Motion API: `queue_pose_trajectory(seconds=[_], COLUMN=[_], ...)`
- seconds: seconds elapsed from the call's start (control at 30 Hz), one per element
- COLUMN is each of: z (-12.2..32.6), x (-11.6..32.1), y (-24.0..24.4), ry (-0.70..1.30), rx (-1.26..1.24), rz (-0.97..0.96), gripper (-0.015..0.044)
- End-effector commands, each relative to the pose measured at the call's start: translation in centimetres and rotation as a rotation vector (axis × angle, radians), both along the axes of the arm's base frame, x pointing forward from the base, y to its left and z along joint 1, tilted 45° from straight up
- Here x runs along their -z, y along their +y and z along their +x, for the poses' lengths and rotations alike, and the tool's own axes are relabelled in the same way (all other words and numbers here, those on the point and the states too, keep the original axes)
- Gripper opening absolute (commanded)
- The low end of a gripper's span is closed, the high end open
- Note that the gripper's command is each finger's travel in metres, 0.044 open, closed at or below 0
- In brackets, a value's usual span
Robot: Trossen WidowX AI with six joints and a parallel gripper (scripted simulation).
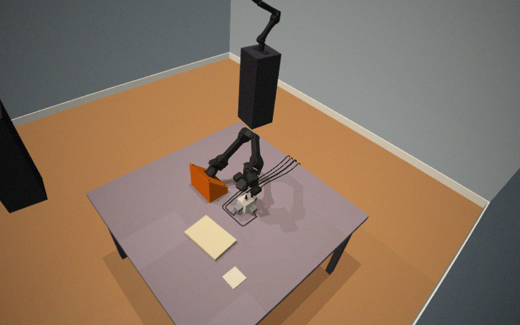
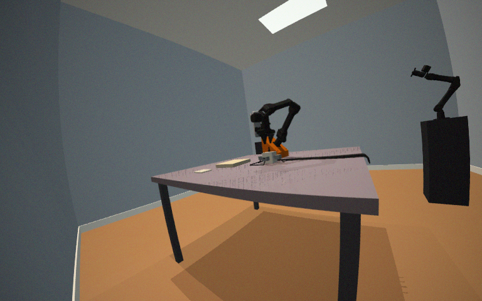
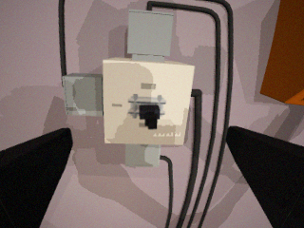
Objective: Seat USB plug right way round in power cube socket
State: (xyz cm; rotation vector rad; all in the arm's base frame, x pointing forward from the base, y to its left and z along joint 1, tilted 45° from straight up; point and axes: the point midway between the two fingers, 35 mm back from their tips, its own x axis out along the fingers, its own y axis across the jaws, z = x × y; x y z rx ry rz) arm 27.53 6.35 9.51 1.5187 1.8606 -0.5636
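Note:
The cream power cube (image 1: 249, 205) (image 2: 270, 156) (image 3: 172, 81) stands on the table. The small black USB plug (image 1: 246, 196) (image 3: 149, 113) stands up out of the socket on its top; a grey, partly see-through collar shows at its base in the wrist view. Which way round it sits and how deep, I cannot tell. My gripper (image 2: 267, 142) (image 3: 152, 135) is open and empty, pointing down above the cube. In the wrist view its fingertips are wide apart, left and right of the cube, and the plug lies between them, a little above the line joining them.
Grey plugs (image 3: 150, 32) (image 3: 84, 95) (image 3: 142, 156) stick out from the cube's sides. Dark cables (image 1: 277, 168) (image 3: 196, 138) loop round it and run to the table edge. The orange arm base (image 1: 199, 183) is close by. A cream slab (image 1: 210, 237) and a small card (image 1: 234, 277) lie farther off.

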Motion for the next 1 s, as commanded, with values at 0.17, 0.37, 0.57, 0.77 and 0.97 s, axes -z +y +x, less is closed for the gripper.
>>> queue_pose_trajectory(seconds=[0.17,0.37,0.57,0.77,0.97], z=[-0.3,-0.4,-0.4,-0.5,-0.6], x=[-0.1,0.3,0.8,1.2,1.6], y=[0.4,0.8,1.3,1.7,2.1], ry=[0.001,0.001,0.0,0.0,0.0], rx=[-0.01,-0.01,-0.01,-0.01,-0.01], rz=[0.014,0.014,0.014,0.015,0.015], gripper=[0.044,0.044,0.044,0.044,0.044])
